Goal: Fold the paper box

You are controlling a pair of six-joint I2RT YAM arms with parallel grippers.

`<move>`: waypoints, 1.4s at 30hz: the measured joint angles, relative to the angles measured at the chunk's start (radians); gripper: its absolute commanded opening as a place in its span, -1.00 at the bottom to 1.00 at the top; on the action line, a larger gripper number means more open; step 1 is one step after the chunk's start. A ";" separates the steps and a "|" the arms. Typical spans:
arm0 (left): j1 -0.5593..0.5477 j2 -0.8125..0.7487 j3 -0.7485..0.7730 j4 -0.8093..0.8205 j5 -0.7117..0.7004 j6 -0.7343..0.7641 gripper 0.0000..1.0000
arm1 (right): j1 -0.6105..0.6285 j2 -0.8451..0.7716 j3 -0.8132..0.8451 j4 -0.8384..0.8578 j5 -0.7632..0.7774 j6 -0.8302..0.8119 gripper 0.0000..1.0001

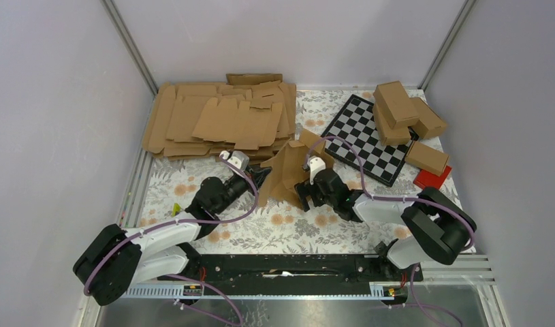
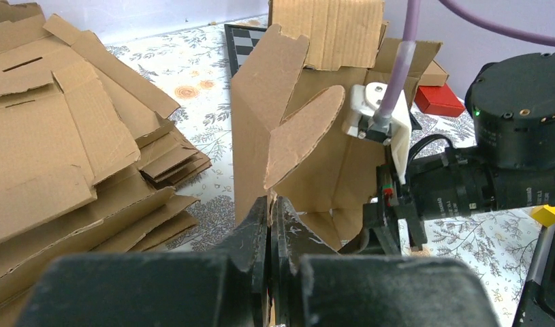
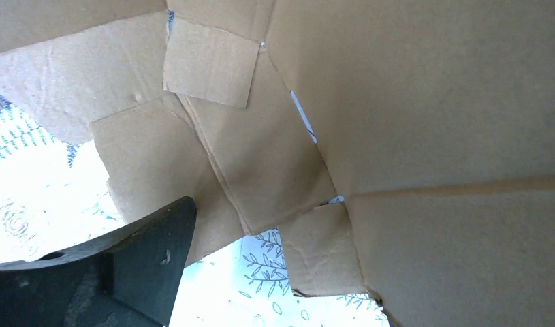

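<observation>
The paper box [image 1: 287, 170] is a brown cardboard blank, partly folded and standing upright at the table's middle, its flaps splayed. My left gripper [image 1: 262, 177] is shut on the box's lower left edge; in the left wrist view the jaws [image 2: 271, 208] pinch a thin cardboard panel below a rounded flap [image 2: 305, 136]. My right gripper [image 1: 307, 194] stands open against the box's right side. In the right wrist view only one dark finger [image 3: 148, 252] shows; the box's panels [image 3: 424, 102] fill much of the view and hide the other finger.
A heap of flat brown blanks [image 1: 220, 119] lies at the back left. A black-and-white checkerboard [image 1: 366, 136] sits at the back right, with several folded cartons [image 1: 404, 112] and a red flat block [image 1: 432, 178] beside it. The tabletop has a floral cover [image 1: 288, 228].
</observation>
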 measured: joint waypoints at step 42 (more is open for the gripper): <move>0.000 -0.040 -0.037 -0.012 -0.023 -0.076 -1.00 | -0.253 -0.256 -0.094 -0.158 -0.097 0.373 0.63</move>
